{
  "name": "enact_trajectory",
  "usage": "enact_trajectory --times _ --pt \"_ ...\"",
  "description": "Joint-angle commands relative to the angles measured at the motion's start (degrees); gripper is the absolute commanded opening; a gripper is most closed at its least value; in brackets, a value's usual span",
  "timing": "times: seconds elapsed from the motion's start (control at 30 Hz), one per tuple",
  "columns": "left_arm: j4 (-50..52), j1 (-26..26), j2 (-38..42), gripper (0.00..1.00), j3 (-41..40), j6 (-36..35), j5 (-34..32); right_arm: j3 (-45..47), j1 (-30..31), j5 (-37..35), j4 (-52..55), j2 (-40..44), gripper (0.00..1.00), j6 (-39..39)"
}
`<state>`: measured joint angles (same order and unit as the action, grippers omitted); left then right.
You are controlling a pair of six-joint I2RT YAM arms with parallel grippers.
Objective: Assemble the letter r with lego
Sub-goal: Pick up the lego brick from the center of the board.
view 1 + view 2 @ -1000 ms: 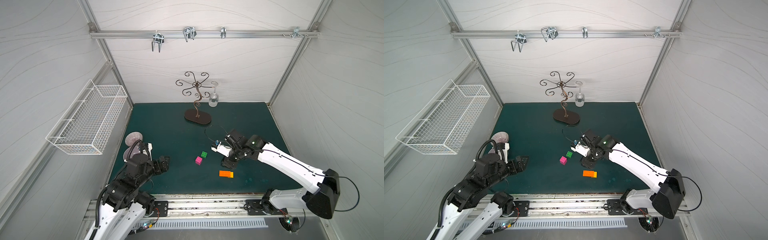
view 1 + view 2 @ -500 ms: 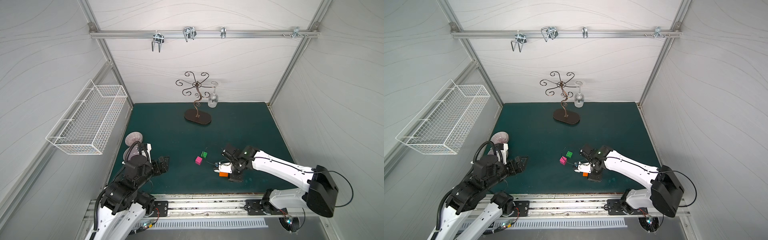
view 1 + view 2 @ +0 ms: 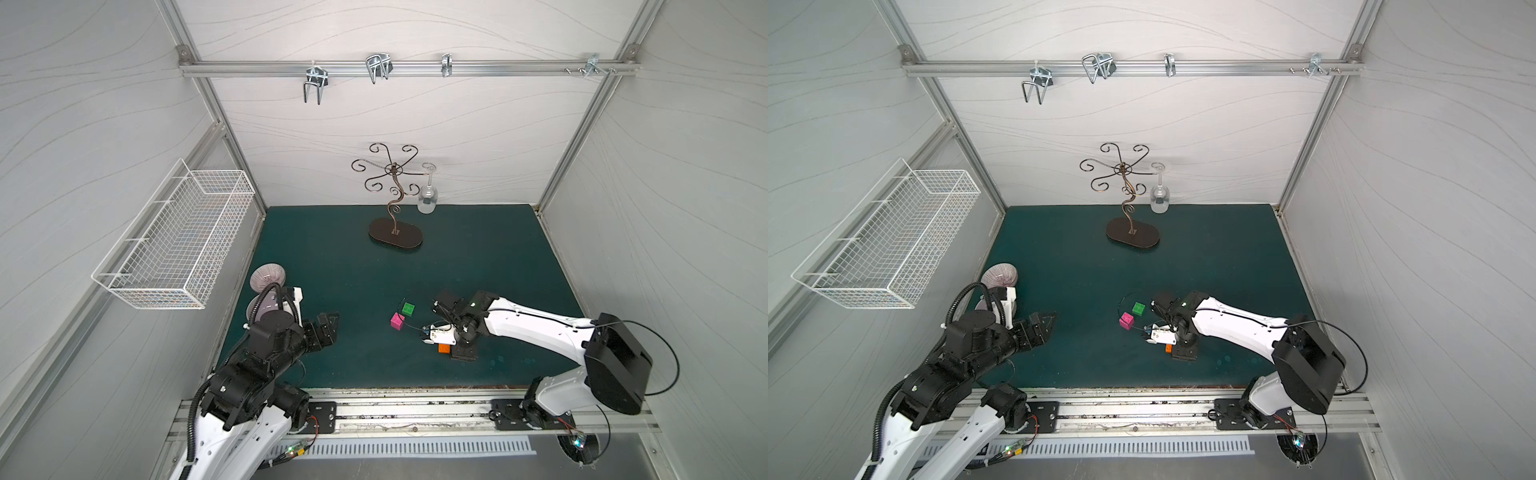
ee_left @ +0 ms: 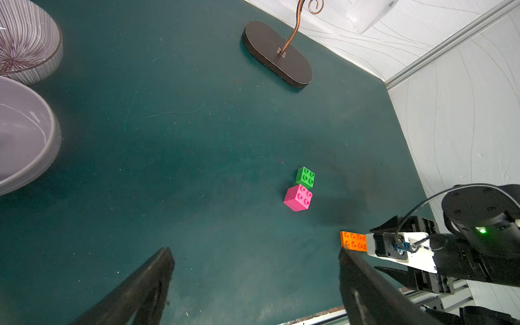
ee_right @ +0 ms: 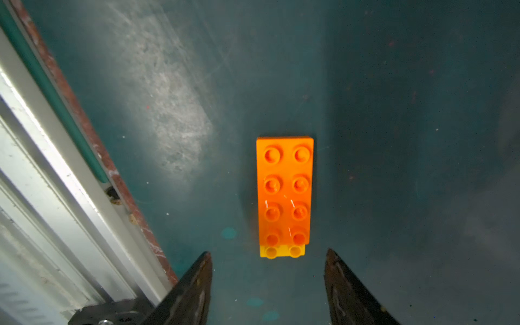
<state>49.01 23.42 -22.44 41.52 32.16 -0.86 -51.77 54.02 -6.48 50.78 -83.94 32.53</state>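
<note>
The right gripper [image 5: 268, 263] has its dark, tapered jaws spread and nothing between the pads. In the right wrist view their tips stand at the bottom of the frame, either side of the near end of the lego pair, close to it but not touching. The yellow brick [image 5: 282, 251] shows only as a narrow strip with two studs, poking out from under the near end of the orange brick [image 5: 284, 191]. I cannot tell whether the two are pressed fully home. The orange brick is a glossy two-by-four slab of hard plastic with round studs and square edges. Its long axis runs straight up the frame, away from the claw and in line with the gap, so the jaws span its short width, and a straight advance or descent would probably bracket it. It lies flat on the scuffed dark green mat [image 5: 394, 112], near the front metal rail at the left of that frame. In both top views only a corner of orange [image 3: 444, 348] shows under the right wrist, right of centre and low. The pink brick [image 3: 397, 321] and green brick [image 3: 408, 308] sit just beside each other to its upper left. The left gripper [image 4: 254, 253], jaws wide and empty, is well apart, so the right arm is clearly nearer.
</note>
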Motion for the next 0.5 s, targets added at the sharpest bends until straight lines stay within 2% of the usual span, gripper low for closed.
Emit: enact_trajectory --times 0.0,0.47 --pt "-1.86 0.31 0.82 0.95 0.24 0.40 -0.37 -1.19 0.30 -0.64 -0.33 -1.87 0.65 -0.47" --pt "-1.47 0.49 1.85 0.95 0.32 0.71 -0.80 -3.16 0.30 -1.17 -1.77 -7.49 0.61 -0.11"
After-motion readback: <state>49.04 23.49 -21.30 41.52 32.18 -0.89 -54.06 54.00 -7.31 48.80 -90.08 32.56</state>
